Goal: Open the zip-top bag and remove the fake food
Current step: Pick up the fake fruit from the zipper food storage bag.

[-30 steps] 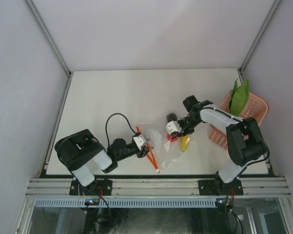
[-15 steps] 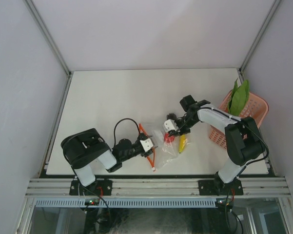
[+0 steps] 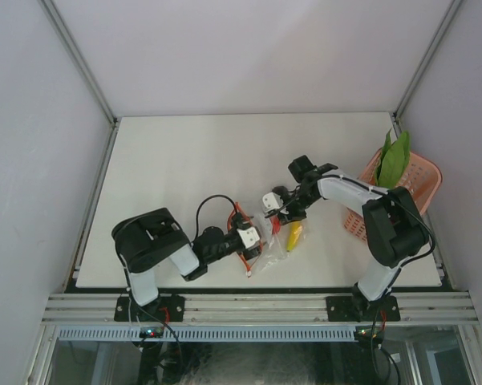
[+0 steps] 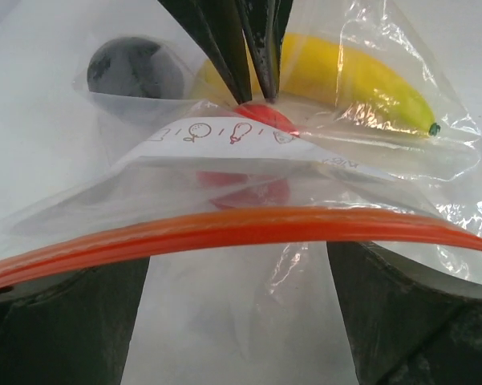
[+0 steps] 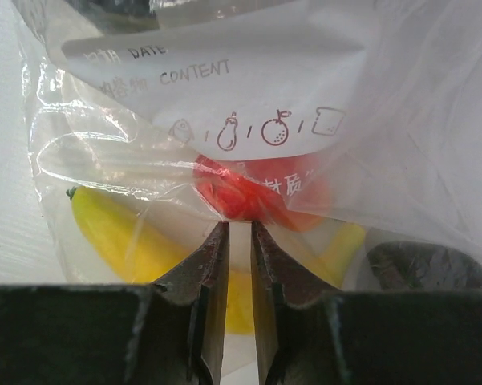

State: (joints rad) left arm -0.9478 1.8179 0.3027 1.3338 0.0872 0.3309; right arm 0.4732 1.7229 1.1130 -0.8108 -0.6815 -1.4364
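Observation:
The zip-top bag point(image 3: 266, 245) lies on the table between my two grippers. Its red-orange zipper strip point(image 4: 224, 228) runs across the left wrist view. My left gripper point(image 4: 236, 269) is open, one finger point(image 4: 64, 321) on each side of the bag's mouth. Fake food shows through the plastic: a yellow banana point(image 4: 353, 72), a dark ball point(image 4: 132, 72) and red fruit point(image 5: 249, 192). My right gripper point(image 5: 239, 228) is shut to a thin gap on a fold of bag film beside the red fruit. A white label point(image 5: 224, 88) is printed on the bag.
A pink lattice basket point(image 3: 423, 180) stands at the table's right edge with a green leafy vegetable point(image 3: 394, 159) sticking up from it. The table's near edge runs just in front of the bag. Grey walls enclose the table.
My left gripper has slid right toward the bag and opened wide, spreading the bag's mouth. My right gripper has moved left and narrowed onto the bag film.

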